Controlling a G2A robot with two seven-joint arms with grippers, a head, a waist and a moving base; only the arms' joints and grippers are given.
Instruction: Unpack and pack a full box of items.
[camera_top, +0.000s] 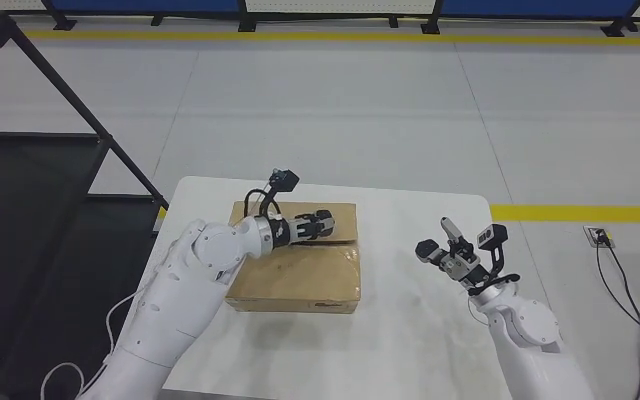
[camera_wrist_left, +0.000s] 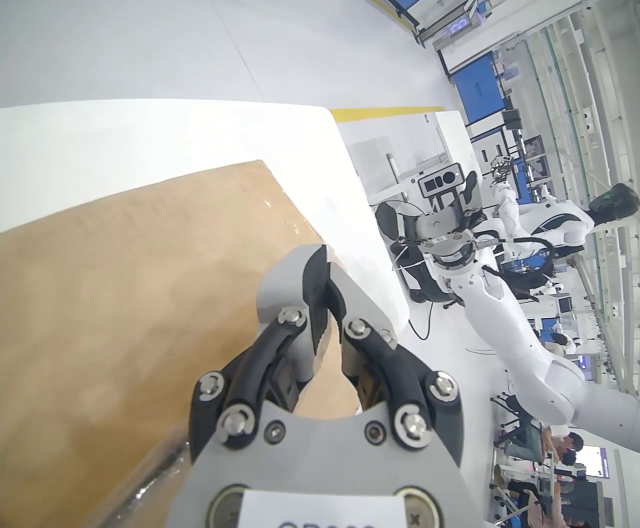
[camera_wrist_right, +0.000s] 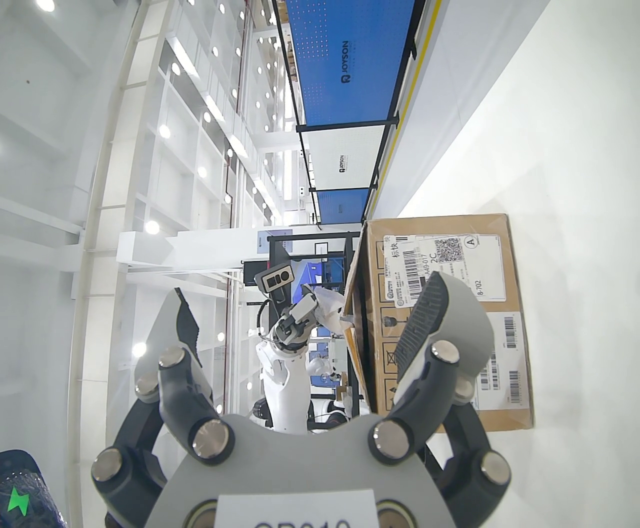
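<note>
A brown cardboard box (camera_top: 300, 275) lies on the white table (camera_top: 420, 330), left of centre. My left gripper (camera_top: 326, 224) hovers over the box's far half, shut on the edge of a top flap (camera_wrist_left: 125, 280). In the right wrist view that flap (camera_wrist_right: 356, 280) stands slightly lifted off the box (camera_wrist_right: 495, 230), with the left gripper (camera_wrist_right: 345, 320) at its edge. My right gripper (camera_top: 437, 238) is raised above the table to the right of the box, open and empty. Its fingers (camera_wrist_right: 440, 310) are spread wide, facing the labelled end of the box.
Bare tabletop lies between the box and the right arm and along the front edge. A black metal frame (camera_top: 60, 200) with dark panels stands off the table's left side. The table's far edge (camera_wrist_left: 350, 165) runs close beyond the box.
</note>
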